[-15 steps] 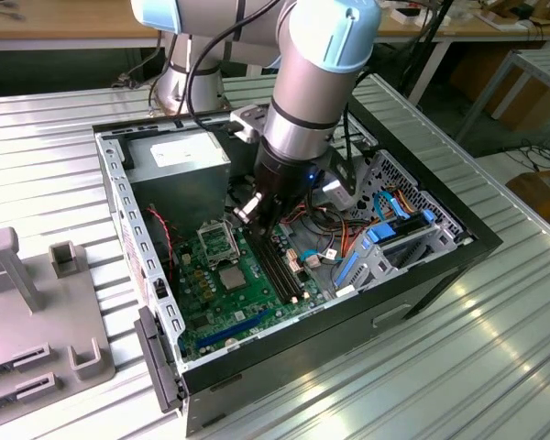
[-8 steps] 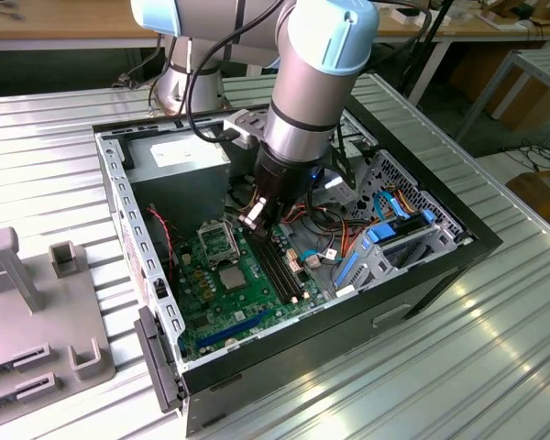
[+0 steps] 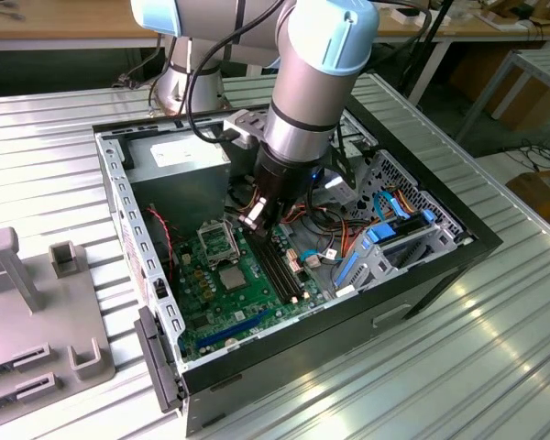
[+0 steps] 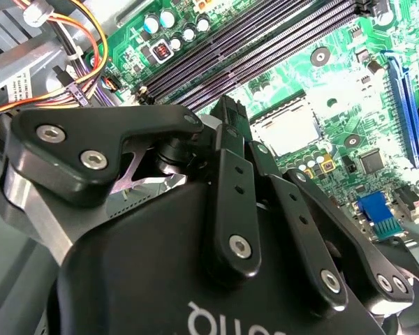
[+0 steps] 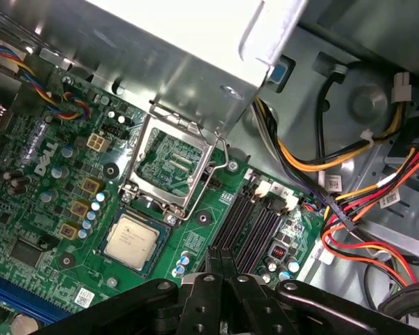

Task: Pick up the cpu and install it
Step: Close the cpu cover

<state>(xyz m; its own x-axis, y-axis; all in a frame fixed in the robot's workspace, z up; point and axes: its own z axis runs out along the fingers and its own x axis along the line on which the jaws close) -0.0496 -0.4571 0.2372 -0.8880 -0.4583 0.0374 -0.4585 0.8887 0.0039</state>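
Note:
The cpu (image 5: 131, 239), a small square chip with a shiny silver top, lies flat in the socket on the green motherboard (image 5: 209, 209). The socket's metal frame is lifted and its square bed holds the cpu. In the exterior view the cpu (image 3: 231, 278) sits nearer the viewer than the lifted frame. My gripper (image 5: 220, 252) hangs low inside the case over the dark memory slots (image 5: 255, 227), a short way from the cpu and not touching it. Its fingers are shut together with nothing between them. In the exterior view the gripper (image 3: 254, 220) is right of the socket.
The open computer case (image 3: 348, 316) stands on a ribbed metal table (image 3: 495, 367). Bundles of coloured cables (image 5: 363, 202) run beside the memory slots. A silver power supply box (image 3: 179, 156) fills the back corner, and a drive cage with blue tabs (image 3: 394, 238) stands on the exterior view's right. A grey fixture (image 3: 37, 302) sits on the left.

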